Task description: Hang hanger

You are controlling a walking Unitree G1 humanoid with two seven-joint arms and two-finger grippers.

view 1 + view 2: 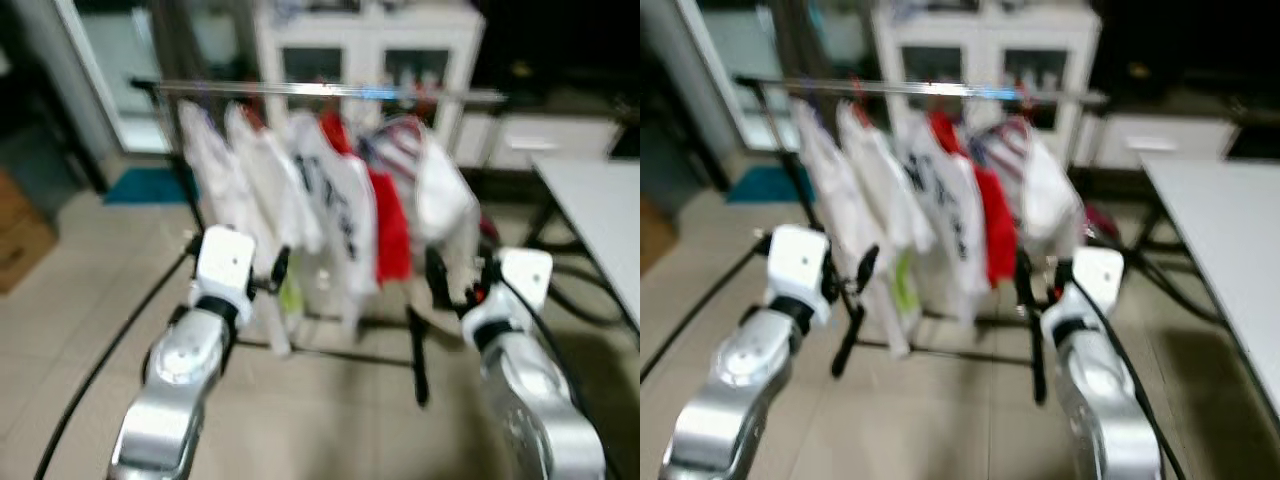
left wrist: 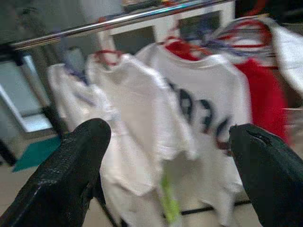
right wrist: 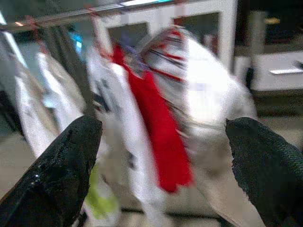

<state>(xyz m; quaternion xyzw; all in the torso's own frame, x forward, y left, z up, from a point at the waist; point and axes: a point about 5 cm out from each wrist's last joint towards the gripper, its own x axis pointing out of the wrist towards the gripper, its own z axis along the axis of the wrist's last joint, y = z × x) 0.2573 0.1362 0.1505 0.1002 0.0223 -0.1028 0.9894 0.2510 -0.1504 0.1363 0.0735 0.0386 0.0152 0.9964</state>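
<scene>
- The hangers (image 2: pixel 108 56) already hang on the clothes rail (image 1: pixel 320 91), a silver bar that runs across the scene ahead of the robot; red hooks show at the bar in the left wrist view.
- On them hang several garments side by side: white shirts (image 1: pixel 262 180) toward the left, a white shirt with dark lettering (image 1: pixel 335 200) in the middle, a red garment (image 1: pixel 392 225) next to it, then a striped piece and a white garment (image 1: pixel 440 200) at the right end.
- The left tool (image 1: pixel 277 270) is raised in front of the white shirts, its fingers (image 2: pixel 71 170) spread wide and released, holding nothing.
- The right tool (image 1: pixel 440 275) is raised near the white garment at the right end, likewise released with fingers (image 3: pixel 61 170) apart.
- Behind the rail stands a white cabinet (image 1: pixel 370 50) with glass doors.
- A white table (image 1: pixel 600 215) lies at the right edge.
- The floor (image 1: pixel 90 290) is tiled and pale.
- The head views are blurred.
</scene>
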